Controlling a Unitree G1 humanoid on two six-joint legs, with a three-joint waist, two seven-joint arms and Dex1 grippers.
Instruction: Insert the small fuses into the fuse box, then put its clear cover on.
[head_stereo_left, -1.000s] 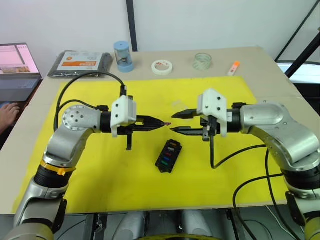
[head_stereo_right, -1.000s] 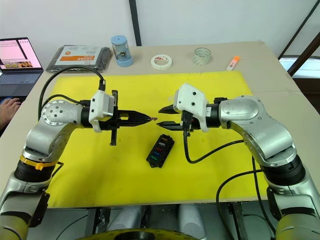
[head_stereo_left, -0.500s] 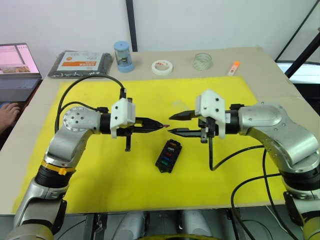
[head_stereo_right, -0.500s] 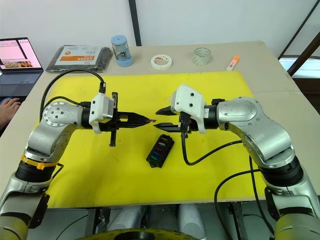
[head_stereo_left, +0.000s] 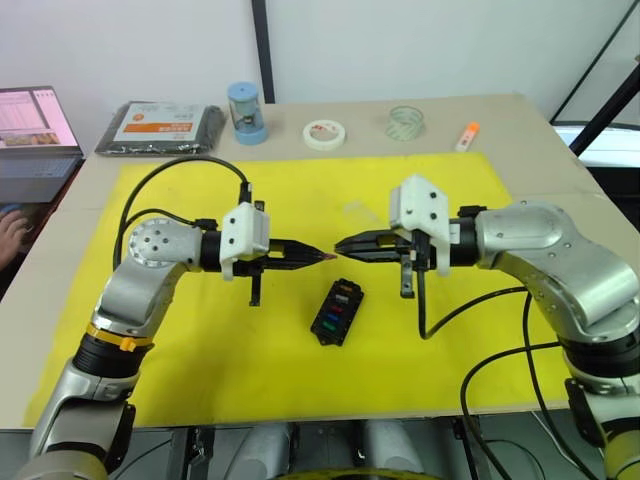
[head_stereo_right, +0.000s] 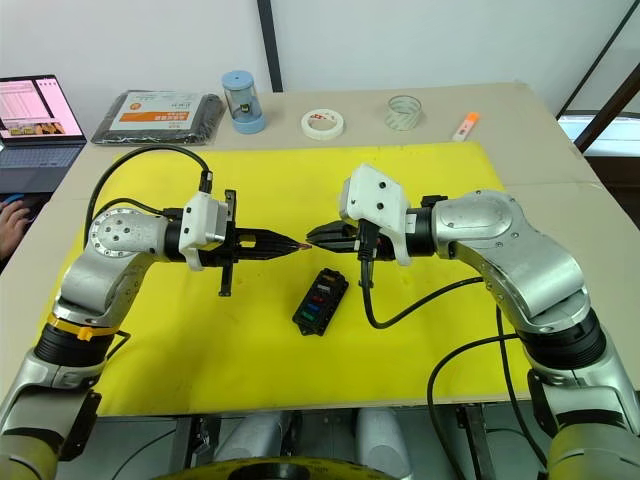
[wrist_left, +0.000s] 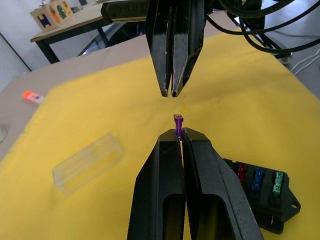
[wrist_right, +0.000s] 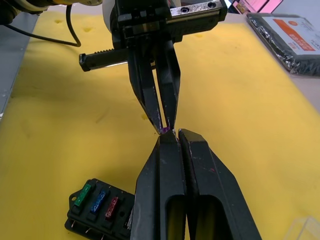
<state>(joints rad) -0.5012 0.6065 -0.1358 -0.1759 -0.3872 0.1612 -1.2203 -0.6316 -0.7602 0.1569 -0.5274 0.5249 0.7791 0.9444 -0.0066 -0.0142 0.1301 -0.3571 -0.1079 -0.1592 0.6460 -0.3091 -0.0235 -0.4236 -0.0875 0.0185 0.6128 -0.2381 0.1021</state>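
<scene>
Left pincer (wrist_left: 176, 131) grips purple fuse (wrist_left: 178, 120) in air above the box (head_stereo_left: 337, 311), tip-to-tip with the clenched, empty right pincer (wrist_left: 169, 92); risk: misaligned handover drops or flicks fuse onto mat, since little protrudes.

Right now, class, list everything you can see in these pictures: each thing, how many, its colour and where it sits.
Mat: one, yellow, covering the table's middle.
Table: one, tan.
Fuse box: one, black, mid-mat, with red, blue and green fuses seated.
Purple fuse: one, held in the left pincer's tips.
Cover: one, clear, lying on the mat.
Packet: one, black with orange label, far left.
Blue container: one, far edge.
White tape: one roll, far edge.
Clear tape: one roll, far edge.
Orange marker: one, far right.
Laptop: one, left of the table.
Left pincer: black, shut on the fuse.
Right pincer: black, shut, tip facing the left pincer.
</scene>
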